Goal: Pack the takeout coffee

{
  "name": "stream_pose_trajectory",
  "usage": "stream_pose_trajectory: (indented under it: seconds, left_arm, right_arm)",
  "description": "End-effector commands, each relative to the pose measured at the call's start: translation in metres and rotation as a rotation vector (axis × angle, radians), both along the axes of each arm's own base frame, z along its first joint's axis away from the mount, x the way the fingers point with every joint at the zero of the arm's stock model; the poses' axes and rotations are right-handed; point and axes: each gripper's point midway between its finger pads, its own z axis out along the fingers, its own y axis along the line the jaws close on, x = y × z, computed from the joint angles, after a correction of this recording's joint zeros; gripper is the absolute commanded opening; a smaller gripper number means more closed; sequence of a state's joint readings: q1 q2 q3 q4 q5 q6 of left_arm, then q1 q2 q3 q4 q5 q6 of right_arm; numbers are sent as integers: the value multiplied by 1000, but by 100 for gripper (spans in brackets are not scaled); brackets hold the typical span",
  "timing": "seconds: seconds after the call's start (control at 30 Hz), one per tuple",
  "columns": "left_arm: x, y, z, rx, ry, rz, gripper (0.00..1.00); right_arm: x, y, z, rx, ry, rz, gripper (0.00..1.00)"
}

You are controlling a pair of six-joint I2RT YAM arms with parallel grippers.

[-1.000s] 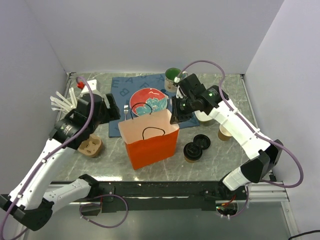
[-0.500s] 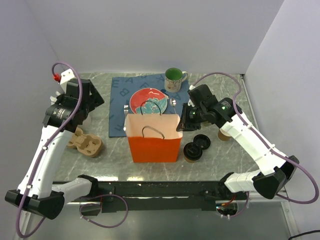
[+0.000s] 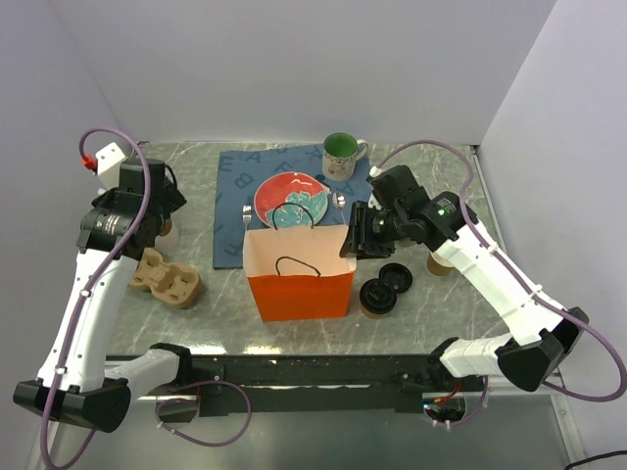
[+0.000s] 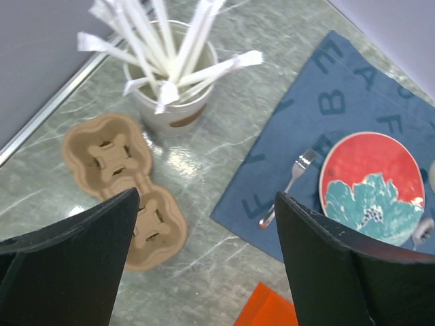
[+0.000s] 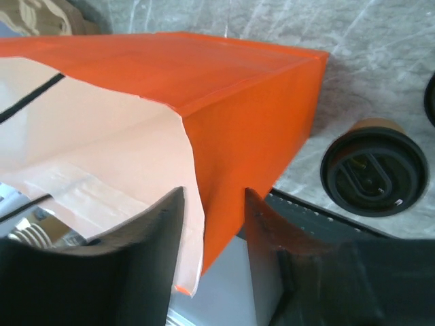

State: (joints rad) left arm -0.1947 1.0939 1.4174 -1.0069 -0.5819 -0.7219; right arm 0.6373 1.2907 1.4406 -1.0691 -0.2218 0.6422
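Observation:
The takeout coffee (image 3: 377, 297), a brown paper cup with a black lid (image 5: 374, 166), stands on the table just right of the orange paper bag (image 3: 299, 289). The bag (image 5: 245, 102) stands upright with its mouth open. My right gripper (image 3: 355, 240) is at the bag's right rim, and in the right wrist view its fingers (image 5: 214, 197) are open, one either side of the bag's side wall. My left gripper (image 3: 132, 211) hovers open at the far left, above the straw cup. Nothing is between its fingers (image 4: 206, 204).
A loose flat black lid (image 3: 396, 275) lies behind the coffee. A tan cup (image 3: 438, 262) shows beside the right arm. A green mug (image 3: 340, 152), red plate (image 3: 291, 196) and fork (image 4: 289, 183) rest on the blue mat (image 3: 235, 186). A cardboard carrier (image 3: 167, 279) and straw cup (image 4: 170, 88) are at left.
My right gripper has opened on the bag's right wall. The left arm has drawn back to the left, away from the bag. The bag now stands squarer.

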Motion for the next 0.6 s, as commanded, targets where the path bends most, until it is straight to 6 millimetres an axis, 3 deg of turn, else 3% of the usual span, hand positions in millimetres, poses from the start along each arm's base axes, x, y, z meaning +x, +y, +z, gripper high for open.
stream_pose_trajectory:
  seconds: [0.0,0.13,0.37,0.57]
  left_arm:
    - [-19,21,3,-3,-29,146,86]
    - [-34,33,-15,-60,-11,275,84]
    - [-46,24,-55,-242,0,395,76]
    - [-51,21,-112,-322,95,463,65]
  right_arm:
    - [2,-5,37,24,-86,-12,56]
    - [6,-13,60,13,-144,-15,66]
    - [3,-28,82,5,-242,-14,69]
    - [-2,-34,94,41,-327,-11,69]
